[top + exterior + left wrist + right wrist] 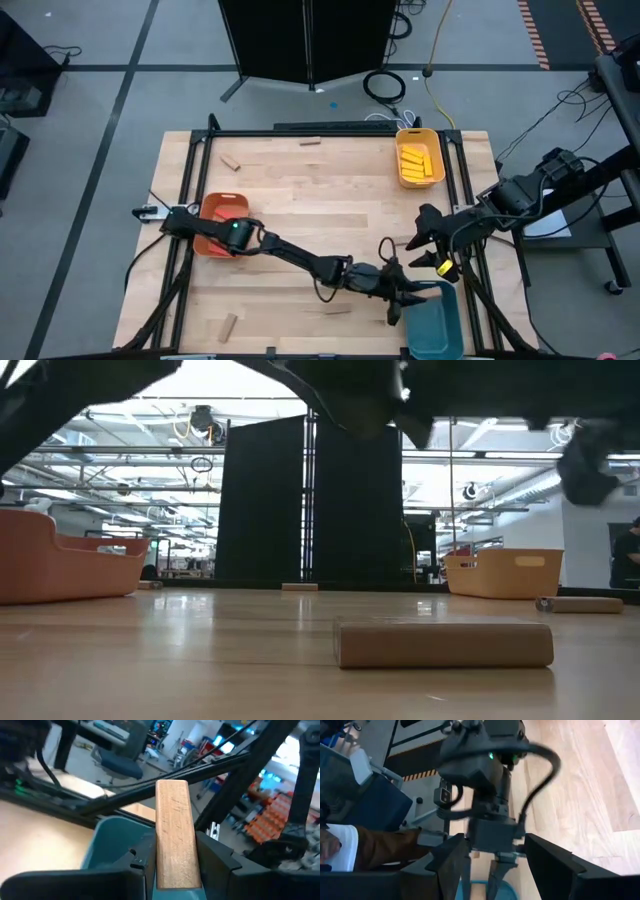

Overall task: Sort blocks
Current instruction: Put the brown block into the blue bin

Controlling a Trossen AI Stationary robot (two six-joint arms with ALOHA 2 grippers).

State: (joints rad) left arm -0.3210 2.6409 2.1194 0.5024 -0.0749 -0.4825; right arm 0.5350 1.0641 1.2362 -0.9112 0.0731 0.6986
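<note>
A light wood tabletop (330,210) stands on a grey floor (130,70) crossed by dark seams. At twelve o'clock beyond the tabletop stands a black panel (305,40); the low view shows it as two tall dark screens (305,500). Black and yellow cables (400,80) lie coiled on the floor by its foot. The hall behind is brightly lit from above, with ceiling trusses (130,460). A blue office chair (117,765) and orange stacked goods (267,812) stand farther off.

Tan block (174,835) (level) over teal tray (117,845)
</note>
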